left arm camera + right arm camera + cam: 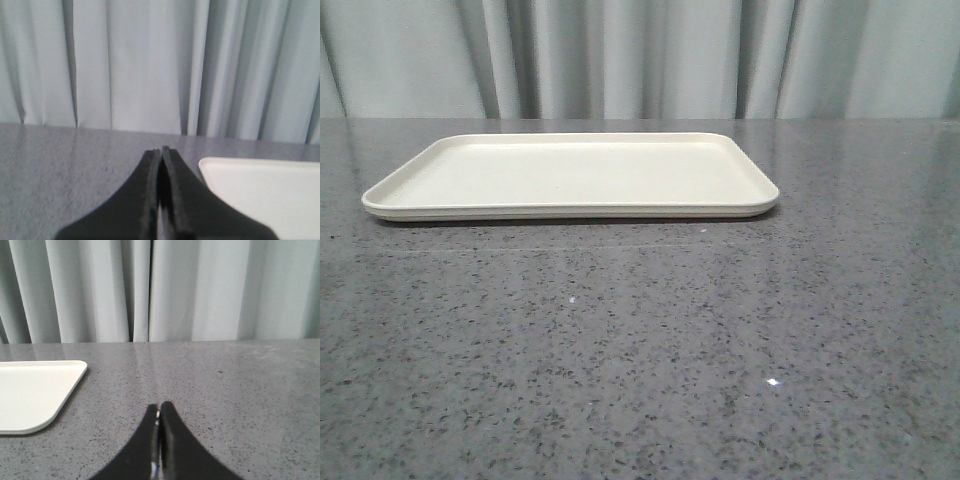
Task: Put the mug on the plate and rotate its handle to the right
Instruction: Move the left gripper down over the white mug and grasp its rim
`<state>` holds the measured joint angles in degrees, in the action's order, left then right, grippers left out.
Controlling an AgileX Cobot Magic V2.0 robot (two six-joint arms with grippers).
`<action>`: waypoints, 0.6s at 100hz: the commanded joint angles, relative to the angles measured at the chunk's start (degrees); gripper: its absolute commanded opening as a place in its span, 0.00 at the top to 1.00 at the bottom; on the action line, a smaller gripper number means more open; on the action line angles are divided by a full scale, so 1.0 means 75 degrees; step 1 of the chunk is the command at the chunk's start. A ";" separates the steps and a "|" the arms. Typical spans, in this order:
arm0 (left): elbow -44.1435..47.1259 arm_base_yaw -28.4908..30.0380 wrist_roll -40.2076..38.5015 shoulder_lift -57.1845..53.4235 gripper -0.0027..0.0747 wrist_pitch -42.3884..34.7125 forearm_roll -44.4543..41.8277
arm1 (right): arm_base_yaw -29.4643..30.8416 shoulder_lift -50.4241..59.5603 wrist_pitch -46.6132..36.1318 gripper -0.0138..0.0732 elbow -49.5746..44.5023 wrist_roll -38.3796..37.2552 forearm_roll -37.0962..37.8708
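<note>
The cream-white rectangular plate (570,175) lies flat on the grey speckled table, back centre in the front view, with nothing on it. Its corner shows in the left wrist view (265,195) and in the right wrist view (35,395). The mug and its handle are out of view in all frames. My left gripper (161,150) is shut and empty, to the left of the plate's corner. My right gripper (159,405) is shut and empty, over bare table to the right of the plate. Neither gripper shows in the front view.
The grey speckled table (640,350) runs back to a pale pleated curtain (640,55) along its far edge. Nothing else stands on the visible table surface.
</note>
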<state>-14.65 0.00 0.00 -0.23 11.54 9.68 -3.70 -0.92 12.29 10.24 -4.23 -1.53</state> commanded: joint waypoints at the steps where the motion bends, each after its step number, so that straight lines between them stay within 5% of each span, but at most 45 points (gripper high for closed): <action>1: -0.1182 -0.0048 -0.0074 0.0221 0.99 -0.0022 0.0140 | 0.0003 -0.0529 0.0584 0.92 0.1082 0.0024 -0.0005; 14: -0.2445 -0.0048 -0.0074 0.0890 0.99 0.0802 0.0140 | 0.0003 -0.1409 0.1643 0.92 0.2250 0.0037 0.0012; 36: -0.4560 -0.0048 -0.0074 0.2587 0.99 0.3743 0.0303 | 0.0003 -0.2829 0.3157 0.92 0.4157 0.0037 0.0012; 60: -0.5699 -0.0048 -0.0074 0.4253 0.99 0.5863 0.0866 | 0.0003 -0.4013 0.4722 0.92 0.5582 0.0059 0.0012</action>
<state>-53.99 0.00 0.00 27.22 53.78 13.71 -3.70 -27.65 47.14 47.62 -4.23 -1.53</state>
